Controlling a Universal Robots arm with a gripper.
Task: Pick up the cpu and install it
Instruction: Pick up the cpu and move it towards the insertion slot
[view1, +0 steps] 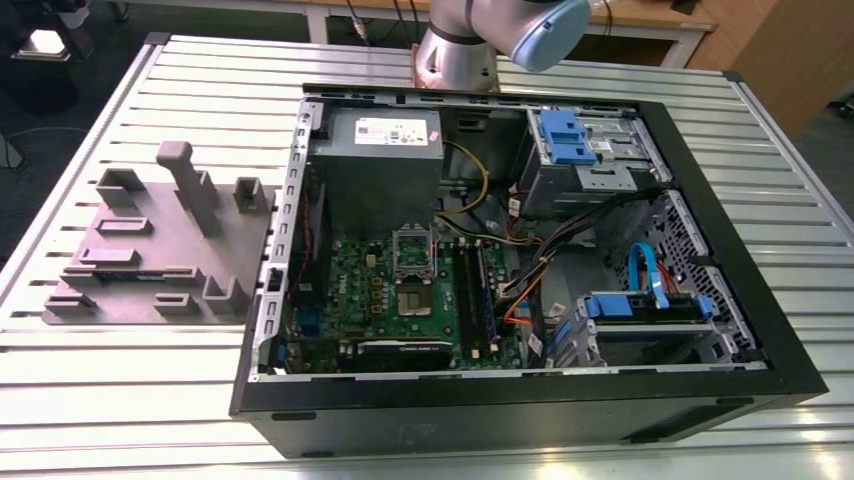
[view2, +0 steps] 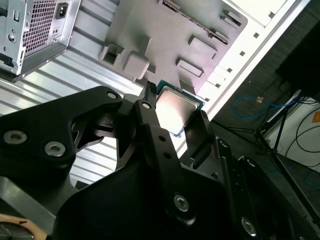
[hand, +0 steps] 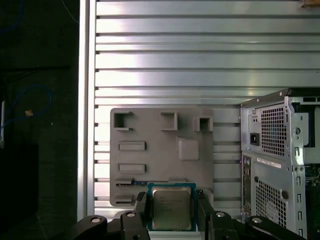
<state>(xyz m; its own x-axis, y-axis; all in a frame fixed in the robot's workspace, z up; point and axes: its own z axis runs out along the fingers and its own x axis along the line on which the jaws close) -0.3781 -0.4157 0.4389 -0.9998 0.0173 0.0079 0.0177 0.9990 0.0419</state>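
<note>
The cpu (hand: 171, 209), a flat square chip with a silvery top and a thin green edge, is clamped between my black fingers (hand: 141, 206) in the first wrist view. My gripper (hand: 171, 202) is shut on its two opposite sides. It hangs well above the slatted table, over the grey fixture plate (hand: 165, 150). In the second wrist view the cpu (view2: 175, 111) sits in the gripper (view2: 175, 119) with the fixture plate (view2: 170, 35) behind it. The exterior view has the open computer case (view1: 534, 400), with the metal-framed socket (view1: 414, 255) on its motherboard.
The arm's base column (view1: 461, 50) stands behind the case. The grey fixture plate (view1: 160, 250) with upright blocks lies on the exterior view's left of the case. The power-supply box (view1: 380, 150), drive cages (view1: 587, 150) and loose cables (view1: 561, 250) fill the case. The case's perforated rear wall (hand: 280, 160) is beside the fixture.
</note>
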